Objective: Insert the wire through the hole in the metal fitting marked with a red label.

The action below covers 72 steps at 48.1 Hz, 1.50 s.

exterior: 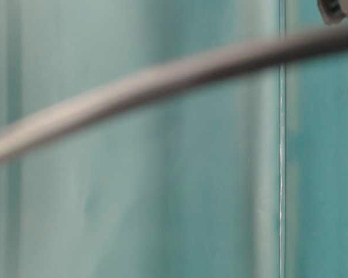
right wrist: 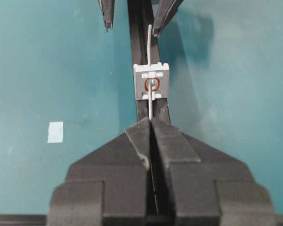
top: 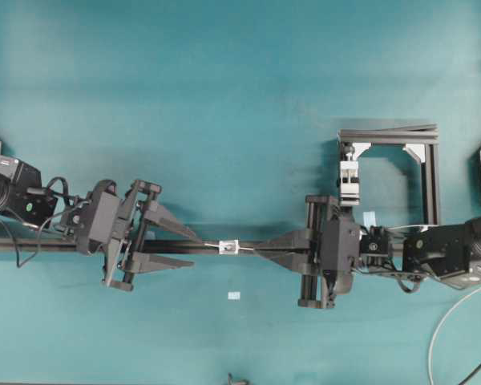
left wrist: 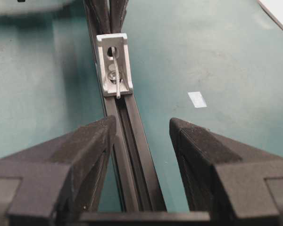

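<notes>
From the right wrist view, nearest the camera, the right gripper point(right wrist: 151, 123) has its fingers pressed together on the wire point(right wrist: 151, 106), which runs toward 12 o'clock along the black rail point(right wrist: 140, 19). Just beyond the fingertips the wire passes into the hole point(right wrist: 152, 83), ringed by a red label, in the face of the metal fitting point(right wrist: 151, 81) seated on the rail. The wire emerges at the fitting's far side and continues toward 12 o'clock, ending beside one finger of the left gripper point(right wrist: 132, 26), whose fingers stand apart. The left wrist view confirms it: the left fingers are spread to either side of the rail, touching nothing, and the wire's end protrudes from the fitting's near side. A pale tape scrap point(right wrist: 55, 132) lies on the teal table point(right wrist: 47, 70) at 9 o'clock of the right gripper. In the overhead view, an aluminium frame point(top: 429, 172) with a silver clamp point(top: 349, 180) stands at 1 o'clock of the right gripper, well apart from the fitting.
</notes>
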{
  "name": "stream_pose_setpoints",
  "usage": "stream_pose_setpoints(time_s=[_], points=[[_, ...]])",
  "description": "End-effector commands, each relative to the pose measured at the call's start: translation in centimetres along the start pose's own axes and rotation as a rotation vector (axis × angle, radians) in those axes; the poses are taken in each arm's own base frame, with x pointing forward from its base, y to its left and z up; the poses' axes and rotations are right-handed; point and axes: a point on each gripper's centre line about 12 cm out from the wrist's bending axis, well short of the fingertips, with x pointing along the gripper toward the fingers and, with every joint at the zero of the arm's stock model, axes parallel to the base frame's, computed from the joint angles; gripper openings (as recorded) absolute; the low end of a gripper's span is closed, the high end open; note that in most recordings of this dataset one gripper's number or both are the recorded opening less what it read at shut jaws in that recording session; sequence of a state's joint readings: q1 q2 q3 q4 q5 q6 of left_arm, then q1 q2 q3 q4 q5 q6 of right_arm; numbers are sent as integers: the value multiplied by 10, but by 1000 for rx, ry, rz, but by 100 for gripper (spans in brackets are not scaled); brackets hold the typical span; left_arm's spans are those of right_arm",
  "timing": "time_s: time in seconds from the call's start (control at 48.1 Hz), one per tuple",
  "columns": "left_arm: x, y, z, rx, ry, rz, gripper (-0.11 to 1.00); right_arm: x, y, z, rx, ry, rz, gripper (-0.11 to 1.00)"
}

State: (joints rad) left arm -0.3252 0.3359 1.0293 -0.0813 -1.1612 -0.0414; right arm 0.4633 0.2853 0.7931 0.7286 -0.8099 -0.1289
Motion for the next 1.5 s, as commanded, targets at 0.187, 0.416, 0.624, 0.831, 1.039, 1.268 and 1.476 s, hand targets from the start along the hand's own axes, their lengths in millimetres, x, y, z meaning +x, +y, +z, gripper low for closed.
stream_pose_setpoints(time_s=[0.187,0.416,0.624,0.831,1.039,1.268,1.476], points=[[4,-1,14,-1,-44,-5,9,5,4,11,0,-33,16,0],[9,2,13,-4,-22,5,9,8,5,14,-12,-43,28,0],[14,9,14,-11,-2,27,9,11,5,15,-17,-33,34,0],[19,11,17,-15,1,34,9,11,5,14,-17,-27,34,0],[21,11,28,-18,-8,34,9,11,3,13,-18,-25,31,0],[19,10,38,-21,-6,32,9,11,3,13,-18,-24,31,0],[21,10,34,-22,14,31,8,11,3,13,-18,-24,31,0]])
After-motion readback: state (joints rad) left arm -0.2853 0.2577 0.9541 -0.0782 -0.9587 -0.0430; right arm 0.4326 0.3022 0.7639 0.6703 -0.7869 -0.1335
